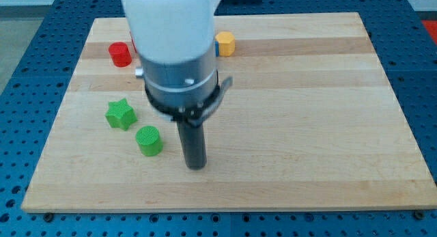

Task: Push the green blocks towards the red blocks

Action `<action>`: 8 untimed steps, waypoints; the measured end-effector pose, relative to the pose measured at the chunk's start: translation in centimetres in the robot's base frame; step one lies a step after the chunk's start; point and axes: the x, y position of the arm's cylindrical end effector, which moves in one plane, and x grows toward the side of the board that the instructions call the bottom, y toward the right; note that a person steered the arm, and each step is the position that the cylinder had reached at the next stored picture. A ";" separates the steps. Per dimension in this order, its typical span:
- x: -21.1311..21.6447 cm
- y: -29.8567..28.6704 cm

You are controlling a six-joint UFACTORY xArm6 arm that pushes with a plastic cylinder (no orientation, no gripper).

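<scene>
A green star block [120, 114] lies on the wooden board at the view's left. A green cylinder block [149, 141] stands just to its lower right. A red cylinder block [120, 54] stands near the board's top left. Any other red block is hidden behind the arm. My tip [196, 165] rests on the board to the right of the green cylinder, a short gap away, not touching it.
A yellow hexagonal block [224, 43] stands at the top centre, with a sliver of a blue block [216, 47] beside it, mostly hidden by the arm. The arm's white body [171, 39] covers the board's upper middle. The wooden board [307, 128] sits on a blue perforated table.
</scene>
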 end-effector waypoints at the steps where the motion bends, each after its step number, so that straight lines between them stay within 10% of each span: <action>1: 0.0 -4.0; 4: -17.7 -12.0; 5: -17.2 -10.9; 8: 2.7 -8.1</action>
